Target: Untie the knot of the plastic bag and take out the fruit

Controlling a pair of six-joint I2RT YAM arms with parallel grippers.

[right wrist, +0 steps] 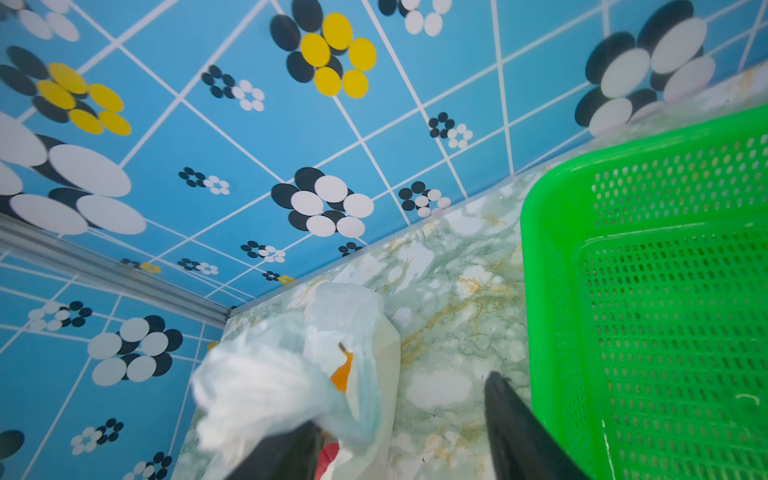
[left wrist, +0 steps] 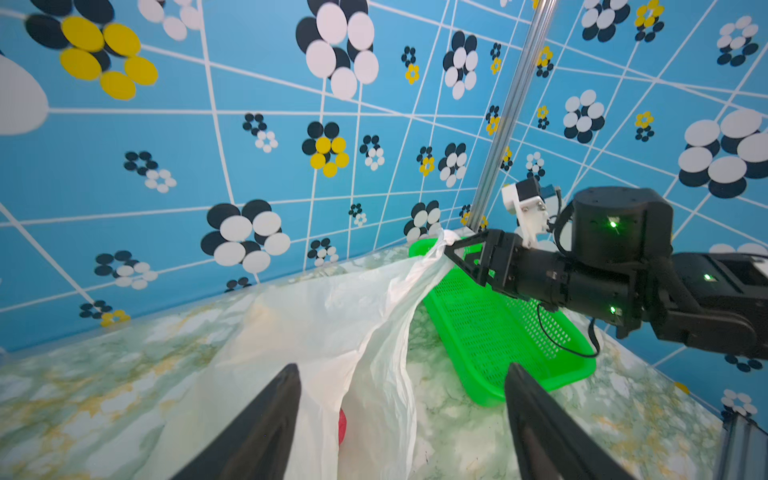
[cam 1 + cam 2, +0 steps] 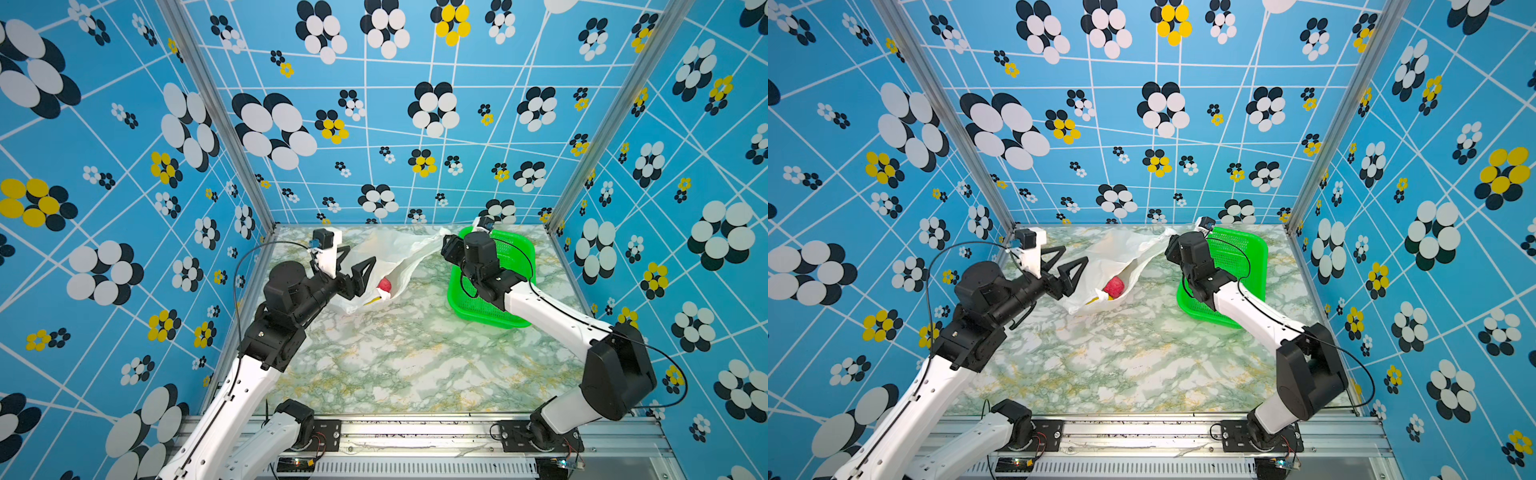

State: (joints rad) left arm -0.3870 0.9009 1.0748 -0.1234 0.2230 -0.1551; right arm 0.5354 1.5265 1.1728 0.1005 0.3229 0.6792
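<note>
From where I stand the untying looks done. The plastic bag (image 3: 395,249) lies slumped on the marbled surface (image 3: 407,365) a little below the middle of the frame in both top views, with its mouth gaping along its lower right edge. I can find no tied knot on it, only a loose twisted handle end (image 2: 432,257) stretched off to the right. The left gripper (image 3: 361,253) hangs over the bag's left part with its jaws spread wide and nothing pinched between them. The right gripper (image 1: 401,405) reaches in over the green basket (image 3: 494,321). Its wrist view shows its jaws apart too, and the blurred bunch of handle rests against one finger (image 1: 282,453), draped rather than clamped as far as I can tell. The fruit is inside the bag: a red textured ball (image 3: 385,284) and a yellow piece (image 3: 374,300) show at the mouth, and an orange piece (image 1: 343,374) peeks out deeper in (how many more are buried I can't say). So I'd call this the turn from knot to fruit. Next, I reckon, one gripper should pin or lift the thin lip to keep the mouth open. The other should go in low for the red ball, closing on fruit alone and not on the film.
</note>
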